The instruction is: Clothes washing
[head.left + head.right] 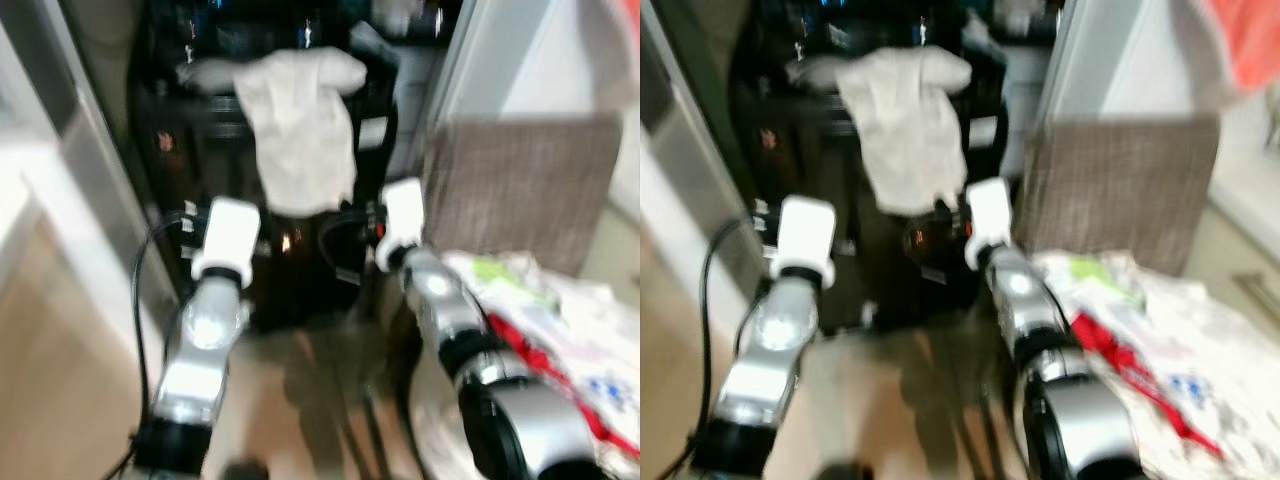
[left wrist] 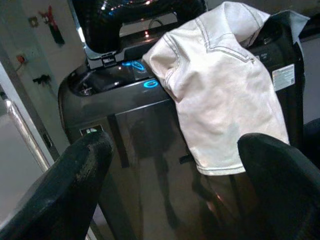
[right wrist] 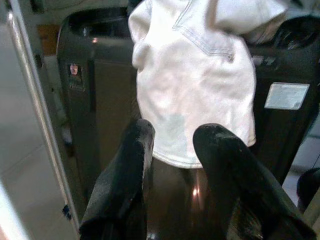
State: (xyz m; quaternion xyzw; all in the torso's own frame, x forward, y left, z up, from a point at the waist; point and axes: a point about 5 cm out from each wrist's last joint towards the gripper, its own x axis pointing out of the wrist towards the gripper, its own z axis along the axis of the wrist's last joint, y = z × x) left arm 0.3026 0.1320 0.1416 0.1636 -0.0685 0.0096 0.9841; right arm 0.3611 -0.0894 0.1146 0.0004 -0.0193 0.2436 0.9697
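Left tool (image 2: pixel 170 185) spread open, right tool (image 3: pixel 172 150) slightly parted; we face white garment (image 1: pixel 300 125) draped over dark washing machine (image 2: pixel 125 130).

Head cameras look down; wrist cameras closely face the washing machine (image 2: pixel 125 125).

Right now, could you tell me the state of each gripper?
Left gripper: open, empty, facing the washing machine.
Right gripper: open with a narrow gap, empty, just short of the white garment.
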